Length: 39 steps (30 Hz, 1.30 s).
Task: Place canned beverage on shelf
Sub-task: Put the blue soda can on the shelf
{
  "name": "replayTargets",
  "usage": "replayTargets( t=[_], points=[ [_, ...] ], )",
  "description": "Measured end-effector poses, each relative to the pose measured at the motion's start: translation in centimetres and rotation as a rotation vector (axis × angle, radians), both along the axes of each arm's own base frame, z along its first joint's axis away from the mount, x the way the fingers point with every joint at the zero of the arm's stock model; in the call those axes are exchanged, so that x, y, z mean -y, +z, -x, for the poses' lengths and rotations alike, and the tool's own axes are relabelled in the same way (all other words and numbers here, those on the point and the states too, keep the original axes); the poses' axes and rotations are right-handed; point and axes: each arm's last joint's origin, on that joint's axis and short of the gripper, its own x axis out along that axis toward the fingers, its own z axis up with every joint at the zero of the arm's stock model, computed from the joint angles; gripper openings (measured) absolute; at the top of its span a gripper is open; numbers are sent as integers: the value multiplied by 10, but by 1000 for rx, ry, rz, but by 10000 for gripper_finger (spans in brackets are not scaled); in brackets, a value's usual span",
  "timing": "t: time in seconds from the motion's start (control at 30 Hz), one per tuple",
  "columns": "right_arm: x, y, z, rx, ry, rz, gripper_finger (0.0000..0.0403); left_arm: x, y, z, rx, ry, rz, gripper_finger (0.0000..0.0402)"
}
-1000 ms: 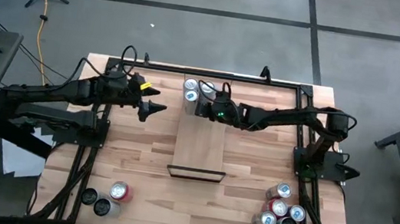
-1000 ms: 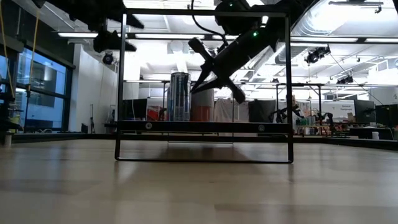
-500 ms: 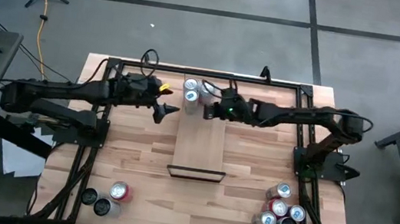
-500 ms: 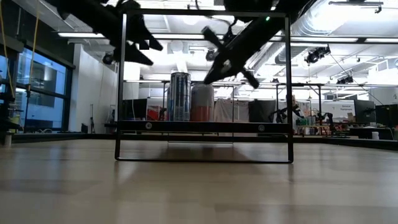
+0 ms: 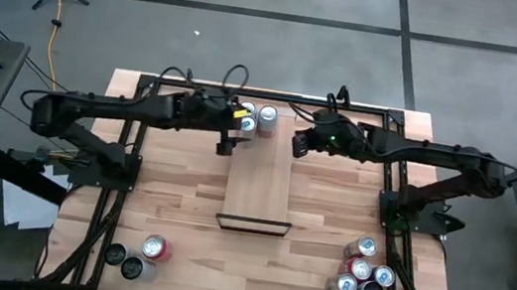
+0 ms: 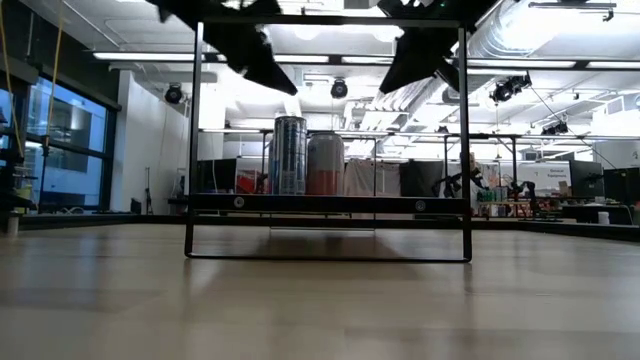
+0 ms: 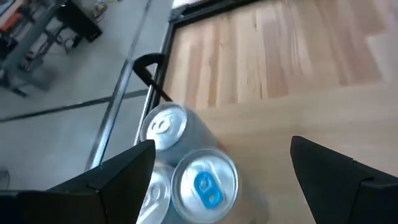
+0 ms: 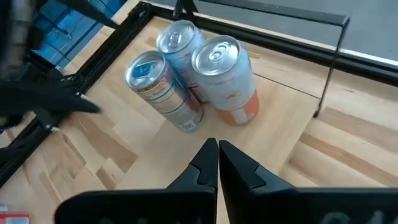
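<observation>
From above, three cans (image 5: 255, 119) stand bunched at the twelve o'clock end of the shelf (image 5: 260, 180). The left gripper (image 5: 229, 137), fingers spread and empty, hovers at their nine o'clock. The right gripper (image 5: 299, 144), fingers pressed together, sits at their three o'clock.

At table height, only two cans show; the third is hidden behind them, and both grippers are cut off at the top.

The left wrist view crops the third can.

The right wrist view shows all three cans touching. The left arm is moving in on this tight cluster.
</observation>
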Motion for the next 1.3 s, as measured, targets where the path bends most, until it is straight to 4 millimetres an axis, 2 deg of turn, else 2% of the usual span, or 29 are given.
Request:
replayTargets(
  t=[0.23,0.6,0.93,1.3],
  points=[
    [-6,-2,2,-36,31,-4,0,-23,-16,-24,-91,20,61,329],
    [-19,-6,5,-109,45,15,0,-39,-26,-22,-109,-15,146,322],
    [-20,-6,5,-108,37,26,0,-47,-30,-19,-140,-49,146,267],
    [-19,-6,5,-100,15,27,0,-46,-30,-19,-142,-56,138,201]
  ],
)
